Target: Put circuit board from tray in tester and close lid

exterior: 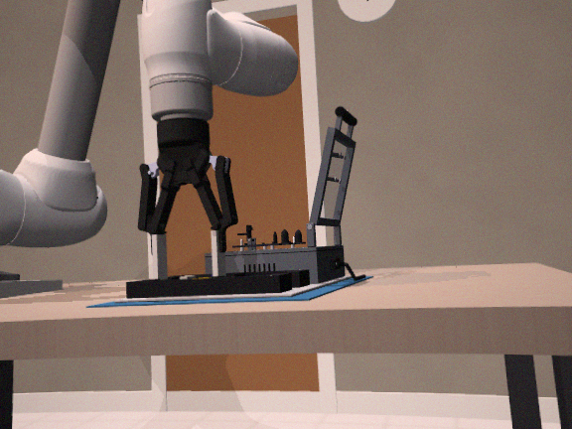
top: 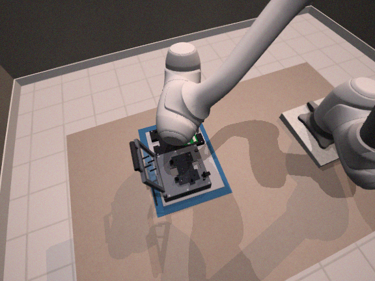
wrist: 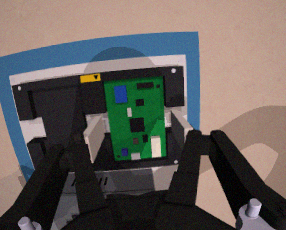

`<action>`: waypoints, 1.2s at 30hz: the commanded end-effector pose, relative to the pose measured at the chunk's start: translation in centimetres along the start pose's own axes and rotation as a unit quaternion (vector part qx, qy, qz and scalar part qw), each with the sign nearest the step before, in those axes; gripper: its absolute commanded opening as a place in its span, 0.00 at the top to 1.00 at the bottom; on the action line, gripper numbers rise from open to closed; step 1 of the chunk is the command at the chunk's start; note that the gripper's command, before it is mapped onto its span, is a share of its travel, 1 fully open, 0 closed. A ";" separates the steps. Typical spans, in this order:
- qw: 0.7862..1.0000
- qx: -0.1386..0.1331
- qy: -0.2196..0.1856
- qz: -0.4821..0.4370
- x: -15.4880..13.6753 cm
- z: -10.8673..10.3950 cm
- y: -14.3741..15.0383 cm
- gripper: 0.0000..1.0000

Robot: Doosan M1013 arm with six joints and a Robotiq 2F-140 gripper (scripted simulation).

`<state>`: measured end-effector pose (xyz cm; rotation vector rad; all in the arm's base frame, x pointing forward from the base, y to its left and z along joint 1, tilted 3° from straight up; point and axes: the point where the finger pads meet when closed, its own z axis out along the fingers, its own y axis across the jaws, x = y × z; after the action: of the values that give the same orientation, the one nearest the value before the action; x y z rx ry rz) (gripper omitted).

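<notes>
1. Circuit board point(wrist: 136, 119): I see it lying green and face up in the right-hand pocket of the black tray point(wrist: 37, 99) in my wrist view; the left pocket holds nothing.
2. The board's white connector point(wrist: 156, 147) sits at the end nearest the camera.
3. My pincer point(exterior: 188, 270) is partly open and holds nothing. In the side view its two pale fingertips point(exterior: 162, 258) reach down to the tray's rim, and the board lies between them.
4. In the wrist view the fingertips stand by the middle of the board's two long edges, at the recesses; I cannot tell whether they touch it.
5. The tester point(exterior: 298, 260) stands just beside the tray, both on a blue mat point(top: 224, 188) on the tabletop point(exterior: 447, 288).
6. The tester's lid point(exterior: 334, 179) stands open, tilted back a little, with its black handle point(exterior: 346, 115) at the top.
7. Small black posts point(exterior: 284, 236) show on the tester's plate.
</notes>
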<state>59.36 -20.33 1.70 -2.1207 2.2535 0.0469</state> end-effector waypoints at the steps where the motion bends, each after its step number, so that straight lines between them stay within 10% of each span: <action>1: 1.000 0.000 0.000 0.000 0.0 0.2 0.0 0.42; 36: 1.000 0.000 0.000 0.000 0.0 0.9 0.0 0.42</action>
<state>59.37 -20.28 0.81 -2.1207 2.2535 0.0469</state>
